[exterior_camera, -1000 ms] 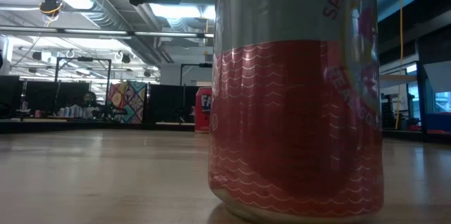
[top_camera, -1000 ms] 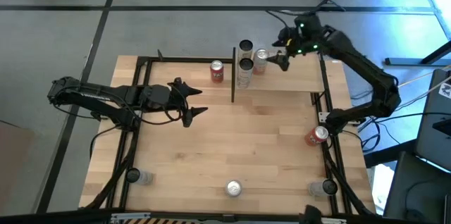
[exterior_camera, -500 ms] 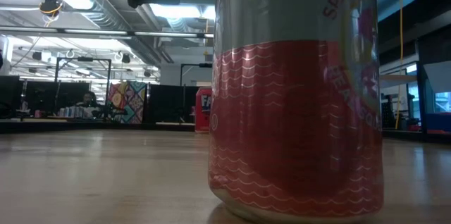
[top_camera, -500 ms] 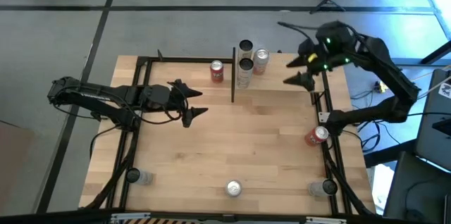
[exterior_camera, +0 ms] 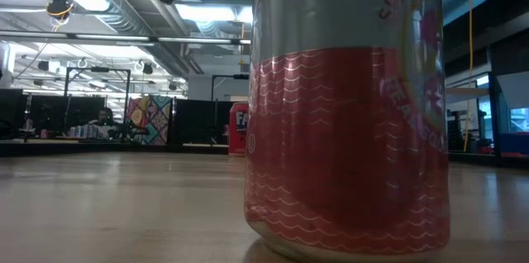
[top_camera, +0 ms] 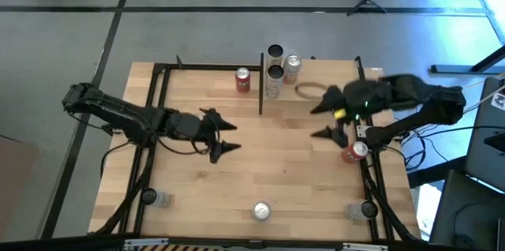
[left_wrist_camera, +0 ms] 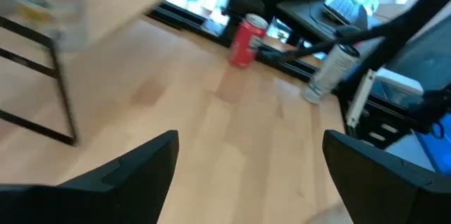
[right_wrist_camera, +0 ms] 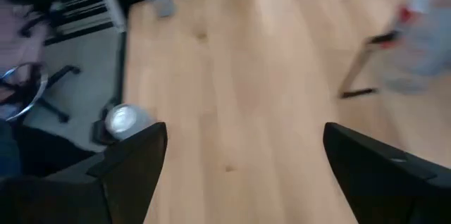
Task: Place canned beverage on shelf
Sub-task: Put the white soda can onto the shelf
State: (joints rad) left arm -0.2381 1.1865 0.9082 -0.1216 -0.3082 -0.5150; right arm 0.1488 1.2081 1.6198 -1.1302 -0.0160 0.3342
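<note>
My right end effector (top_camera: 325, 121) hangs over the bench (top_camera: 268, 164), fingers spread wide and empty. Just beside it toward the bench's right edge stands a red can (top_camera: 354, 151). Behind it, at the far edge, the shelf (top_camera: 316, 85) carries three cans: two silver ones (top_camera: 274, 71) and a red-and-silver one (top_camera: 293, 67) (all upright). My left end effector (top_camera: 223, 133) hovers mid-bench, also wide and empty. Nearer me than both, a front can (top_camera: 261, 211) sits at the bench's front edge.
</note>
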